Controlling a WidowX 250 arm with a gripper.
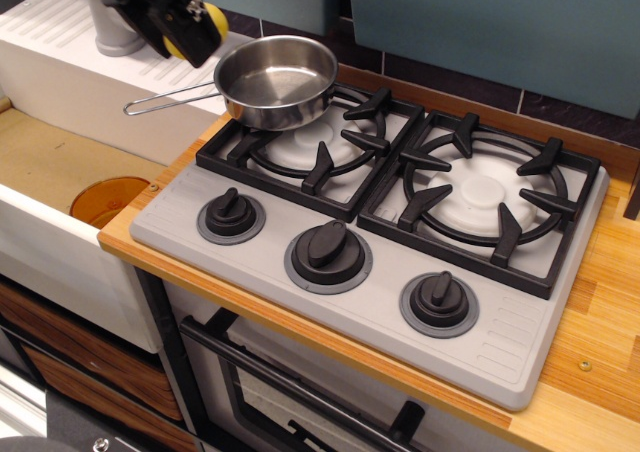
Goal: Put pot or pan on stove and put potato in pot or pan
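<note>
The shiny steel pan (277,80) sits on the left rear grate of the grey stove (380,222), its thin wire handle (165,100) pointing left over the sink edge. The pan is empty. My black gripper (195,27) is in the air at the top left, just left of the pan's rim and above its handle. It is shut on the small yellow potato (211,16), which shows between the fingers.
An orange round cup (108,200) lies in the sink at the left. A white faucet base (110,17) stands on the ribbed drainboard behind my gripper. The stove's right grate (487,194) is bare. Three black knobs (327,250) line the front.
</note>
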